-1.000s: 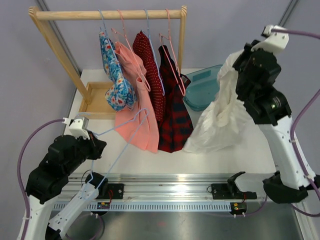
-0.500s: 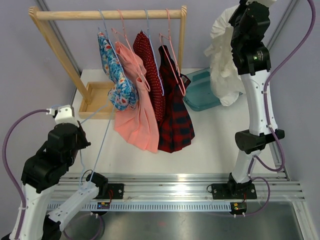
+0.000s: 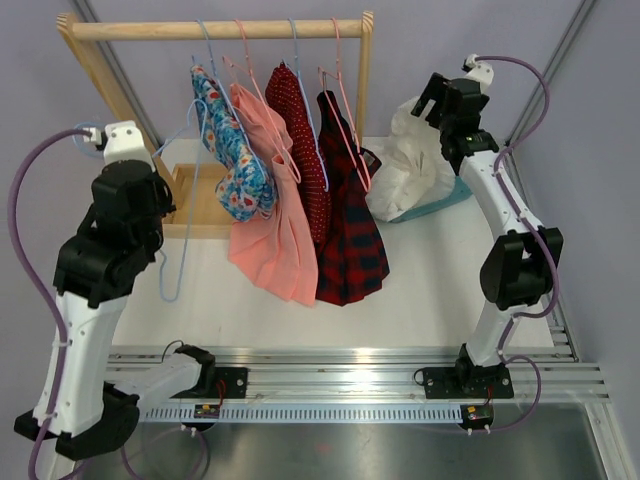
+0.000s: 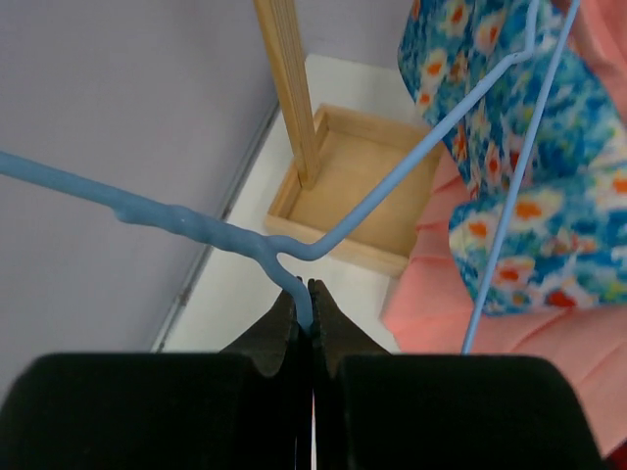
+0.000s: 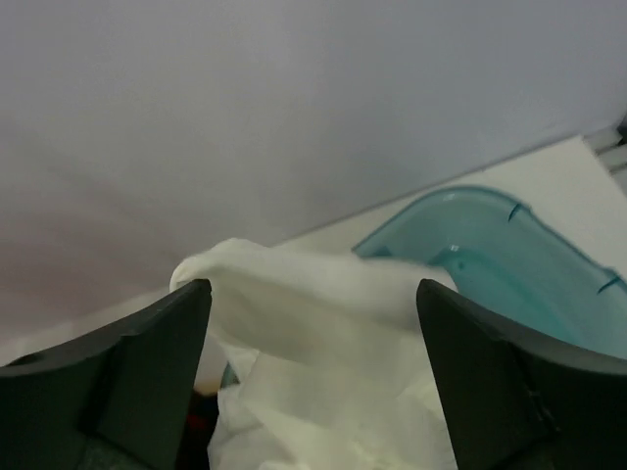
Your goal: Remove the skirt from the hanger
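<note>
The white skirt lies crumpled on the teal bin at the back right, off its hanger. My right gripper hangs just above it, open, and the skirt still sits between its fingers. In the right wrist view the skirt bulges up between the spread fingers of the gripper, with the bin behind. My left gripper is shut on the bare light-blue hanger, pinching the wire at its neck. In the top view it holds the hanger left of the rack.
A wooden rack at the back carries a blue floral garment, a pink one, a red dotted one and a dark plaid one. Its wooden base tray sits under the left post.
My right arm swung the skirt back and down over the bin, then opened and let it go. My left arm rose and carried the hanger toward the rack's left post.
</note>
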Robot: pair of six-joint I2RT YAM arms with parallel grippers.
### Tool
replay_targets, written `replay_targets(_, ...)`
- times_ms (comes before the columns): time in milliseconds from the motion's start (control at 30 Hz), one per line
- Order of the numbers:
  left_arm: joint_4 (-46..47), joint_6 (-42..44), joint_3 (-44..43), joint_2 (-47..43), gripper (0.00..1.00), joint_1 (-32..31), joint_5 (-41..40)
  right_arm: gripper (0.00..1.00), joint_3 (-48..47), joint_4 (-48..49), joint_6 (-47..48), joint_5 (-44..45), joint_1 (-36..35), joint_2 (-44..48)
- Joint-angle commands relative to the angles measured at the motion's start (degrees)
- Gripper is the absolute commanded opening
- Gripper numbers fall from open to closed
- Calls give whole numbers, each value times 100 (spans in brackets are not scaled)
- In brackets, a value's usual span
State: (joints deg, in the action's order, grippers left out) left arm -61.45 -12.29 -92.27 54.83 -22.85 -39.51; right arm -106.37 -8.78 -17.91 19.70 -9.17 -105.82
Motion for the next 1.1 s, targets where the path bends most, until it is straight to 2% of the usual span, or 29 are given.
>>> replay_targets(0, 1422, 963, -781, 902, 0, 498, 117, 100, 1102, 201, -990, -1360, 3, 314)
replay_targets(67, 1644, 1183, -862, 1037, 0, 615, 127, 100, 1405, 358, -1073, -1583, 12, 464)
replay_targets(100, 1697, 1368, -1098, 1230, 0, 650, -38, 99, 2122, 507, -1161, -1679, 3, 814)
replay_targets(233, 1987, 1695, -1820, 2195, 0, 896, -434, 99, 3770, 1517, -1556, -2486, -6, 1721)
replay_targets(400, 2427, 2283, -2611, 3085, 0, 1046, -803, 100, 5035, 1554, -1864, -3024, -6, 2678)
replay_targets(467, 2463, 2424, -3172, 3602, 0, 1133, -822, 99, 5379, 1660, -1874, -3428, -15, 2899)
replay_targets(600, 2357, 2302, -4070, 4246, 0, 1300, -585, 99, 5662, 1380, -1751, -3675, -41, 3522)
replay_targets(833, 2568, 2214, -4694, 5046, 1, 1388, -164, 99, 5890, 834, -1637, -3658, -50, 4508)
replay_targets(1067, 2111, 1354, -4853, 5582, 2, 2065, 997, 99, 5987, 236, -1487, -3553, -50, 5229)
